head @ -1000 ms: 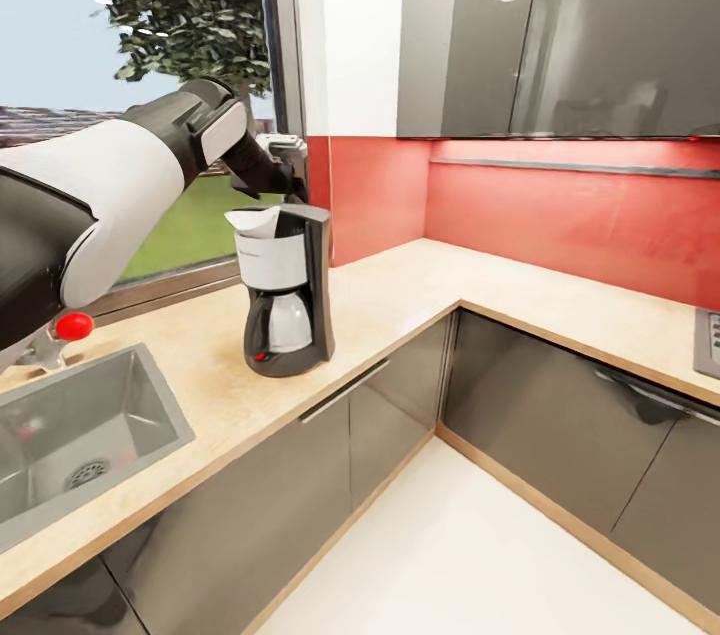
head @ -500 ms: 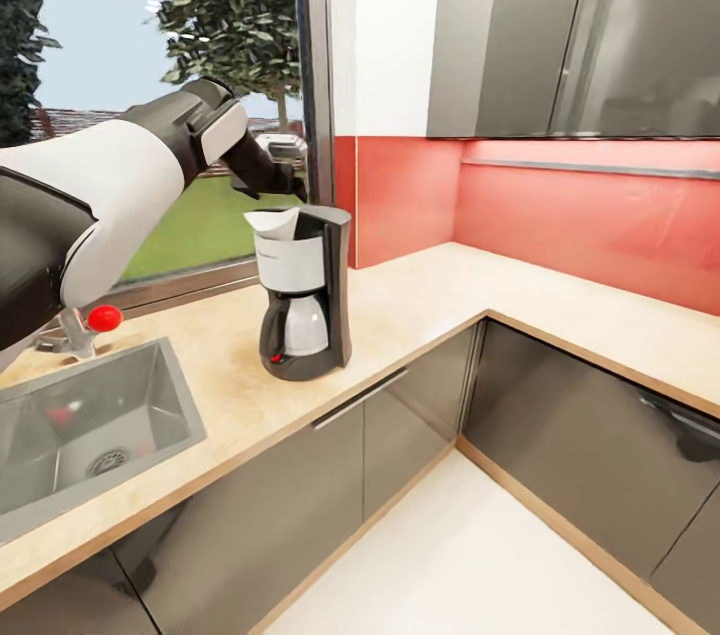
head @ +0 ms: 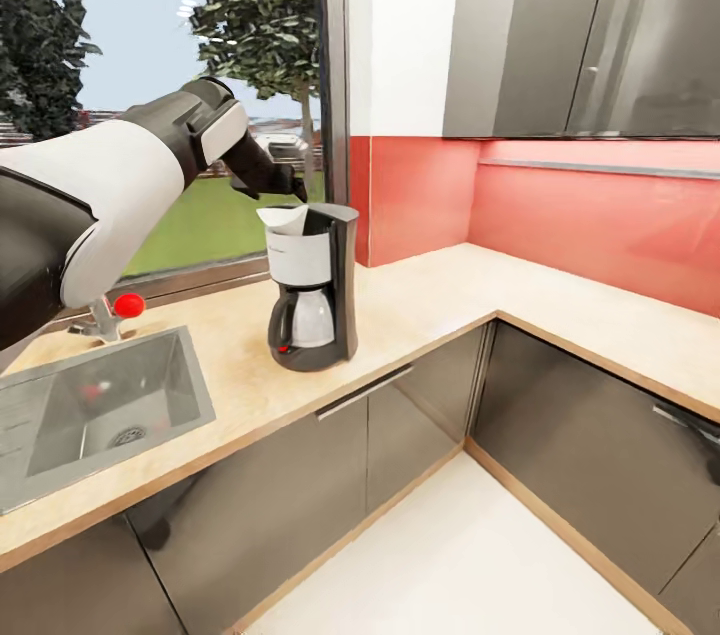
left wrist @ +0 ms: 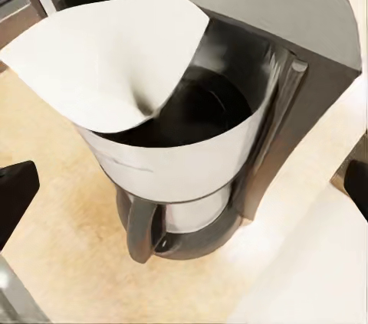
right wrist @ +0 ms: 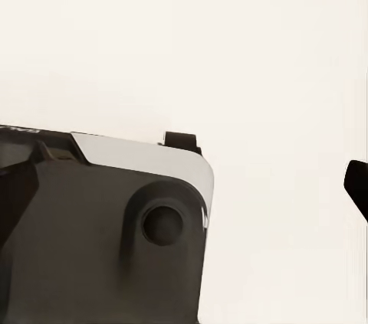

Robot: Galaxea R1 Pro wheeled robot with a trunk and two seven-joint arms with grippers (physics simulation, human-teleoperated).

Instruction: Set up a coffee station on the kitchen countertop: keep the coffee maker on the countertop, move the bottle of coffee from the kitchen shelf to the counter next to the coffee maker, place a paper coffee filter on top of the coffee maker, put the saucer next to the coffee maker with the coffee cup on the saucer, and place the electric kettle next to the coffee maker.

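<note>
The black coffee maker (head: pixel 312 285) stands on the beige kitchen countertop (head: pixel 420 300), right of the sink. A white paper coffee filter (head: pixel 283 217) sits in its pale basket, and the left wrist view looks down on that filter (left wrist: pixel 107 56) from above. My left gripper (head: pixel 285 155) hovers just above and behind the machine. It is open (left wrist: pixel 185 190), its fingertips (left wrist: pixel 15 194) wide apart with nothing between them. My right gripper (right wrist: pixel 184 194) hangs open over the pale floor beside the robot's own base. The bottle of coffee, kitchen shelf, saucer, coffee cup and electric kettle are out of view.
A steel sink (head: pixel 110 405) with a red-knobbed tap (head: pixel 127 304) is set into the counter at the left. Glossy grey wall cabinets (head: pixel 580 35) hang over the corner's red backsplash. The counter turns right at the corner, with white floor (head: pixel 480 555) in front.
The whole view has swung left, so the coffee maker and sink sit further right in the picture. The filter stays on the machine, and my left gripper stays raised and open.
</note>
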